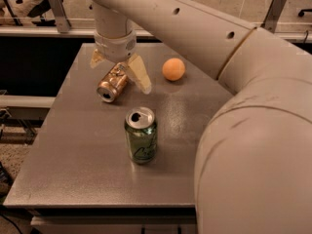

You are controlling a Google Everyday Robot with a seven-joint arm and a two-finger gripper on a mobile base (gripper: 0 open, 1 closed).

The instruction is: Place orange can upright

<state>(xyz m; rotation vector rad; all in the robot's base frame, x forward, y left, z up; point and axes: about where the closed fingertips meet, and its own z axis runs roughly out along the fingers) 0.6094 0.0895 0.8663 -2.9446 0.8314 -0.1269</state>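
A robot lab, seemingly: gripper (pixel 119 75) low over the grey table (pixel 73 155), metal rails (pixel 24 30) behind.

No legible text anywhere; hand (pixel 119 75) at orange can (pixel 108 87).

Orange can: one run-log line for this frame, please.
orange can: lying on side | gripper: open, over it | green can: upright

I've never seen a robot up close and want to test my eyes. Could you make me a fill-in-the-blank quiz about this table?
1. The orange can lies on its ____ on the table.
2. The green can stands ____.
3. The robot's hand, fingers spread open, is just above the ____ can.
Missing words: side; upright; orange.
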